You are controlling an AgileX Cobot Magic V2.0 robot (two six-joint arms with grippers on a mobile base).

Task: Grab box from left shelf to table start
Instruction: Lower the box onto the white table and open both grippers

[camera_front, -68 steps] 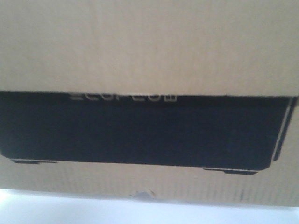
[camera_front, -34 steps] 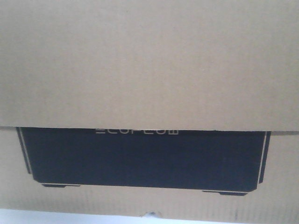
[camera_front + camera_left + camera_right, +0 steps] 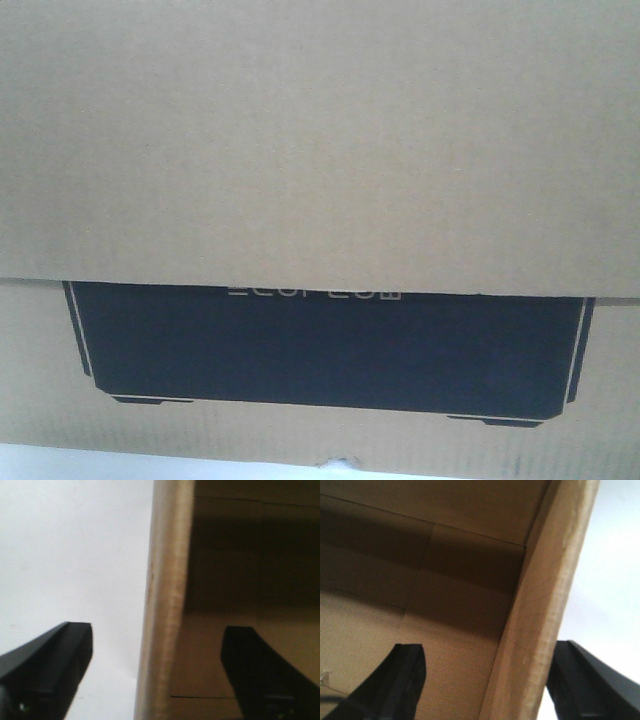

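One brown cardboard box [image 3: 320, 140] fills nearly the whole front-facing view, its single black printed panel [image 3: 330, 350] low on the near face, framed by a thin pale outline and topped by one line of pale lettering [image 3: 314, 294] half hidden under the overhanging flap edge. A narrow strip of pale surface [image 3: 120, 462] shows below the box's bottom edge; whether it is a tabletop cannot be told. In the left wrist view, the left hand [image 3: 157, 672] straddles one upright wall of the box [image 3: 167, 605], one dark finger outside over white background, the other inside the shadowed interior; both stand apart from the cardboard, so the hand is spread and not yet pinching. In the right wrist view, the right hand [image 3: 485, 680] likewise straddles a wall [image 3: 540, 610], one finger inside, one outside, with the outer finger close against the cardboard; whether it grips cannot be told. Open white space lies outside each wall.
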